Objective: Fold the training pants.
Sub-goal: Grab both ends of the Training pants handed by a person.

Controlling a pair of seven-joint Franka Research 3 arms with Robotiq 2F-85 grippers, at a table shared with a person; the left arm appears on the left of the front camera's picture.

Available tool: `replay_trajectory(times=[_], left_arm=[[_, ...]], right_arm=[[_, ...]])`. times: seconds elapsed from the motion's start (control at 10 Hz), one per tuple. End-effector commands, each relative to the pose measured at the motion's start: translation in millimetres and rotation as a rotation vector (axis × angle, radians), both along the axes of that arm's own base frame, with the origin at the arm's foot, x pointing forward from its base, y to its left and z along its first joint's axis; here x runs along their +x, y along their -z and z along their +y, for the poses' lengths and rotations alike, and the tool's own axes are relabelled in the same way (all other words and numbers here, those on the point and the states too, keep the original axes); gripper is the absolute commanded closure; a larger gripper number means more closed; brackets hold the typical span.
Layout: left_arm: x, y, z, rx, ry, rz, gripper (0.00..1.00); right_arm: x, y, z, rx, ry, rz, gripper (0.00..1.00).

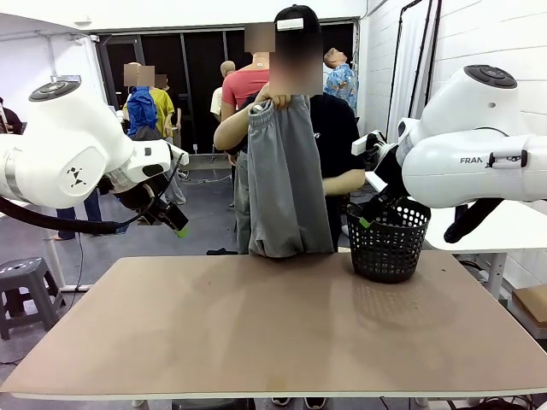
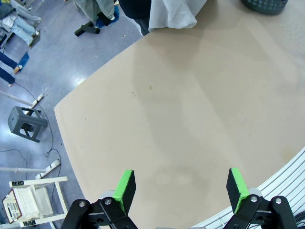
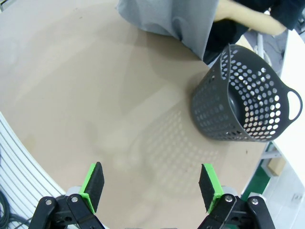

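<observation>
A person at the far side of the table holds the light grey training pants [image 1: 286, 179] up by the waistband, legs hanging down to the table's far edge. Their lower end also shows in the left wrist view [image 2: 174, 14] and in the right wrist view [image 3: 167, 19]. My left gripper [image 1: 173, 219] hovers open above the table's left side, nothing between its green pads [image 2: 125, 188]. My right gripper [image 1: 373, 213] is raised beside the black basket, open and empty, its pads [image 3: 94, 183] spread wide over bare tabletop.
A black mesh basket [image 1: 389, 239] stands on the table's far right, close to my right gripper [image 3: 150, 188]. The brown table [image 1: 256, 333] stretches wide in front. A grey stool [image 1: 26, 286] sits on the floor to the left. Other people stand farther back.
</observation>
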State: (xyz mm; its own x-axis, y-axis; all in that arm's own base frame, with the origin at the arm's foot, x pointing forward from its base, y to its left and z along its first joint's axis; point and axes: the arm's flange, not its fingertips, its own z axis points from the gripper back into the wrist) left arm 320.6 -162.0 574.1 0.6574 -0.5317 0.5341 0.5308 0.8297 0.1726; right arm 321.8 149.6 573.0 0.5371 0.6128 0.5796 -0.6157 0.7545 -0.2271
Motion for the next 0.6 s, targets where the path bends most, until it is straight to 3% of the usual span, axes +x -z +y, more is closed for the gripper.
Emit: replay_trajectory(times=[0.0,0.5], left_arm=[[0.5,-0.5,-0.1,-0.003,0.001,0.001,0.00],[0.5,-0.5,-0.1,-0.003,0.001,0.001,0.00]], right_arm=[[-0.2,-0.2,0.1,0.008,-0.007,0.003,0.00],[-0.2,-0.2,0.1,0.008,-0.007,0.003,0.00]])
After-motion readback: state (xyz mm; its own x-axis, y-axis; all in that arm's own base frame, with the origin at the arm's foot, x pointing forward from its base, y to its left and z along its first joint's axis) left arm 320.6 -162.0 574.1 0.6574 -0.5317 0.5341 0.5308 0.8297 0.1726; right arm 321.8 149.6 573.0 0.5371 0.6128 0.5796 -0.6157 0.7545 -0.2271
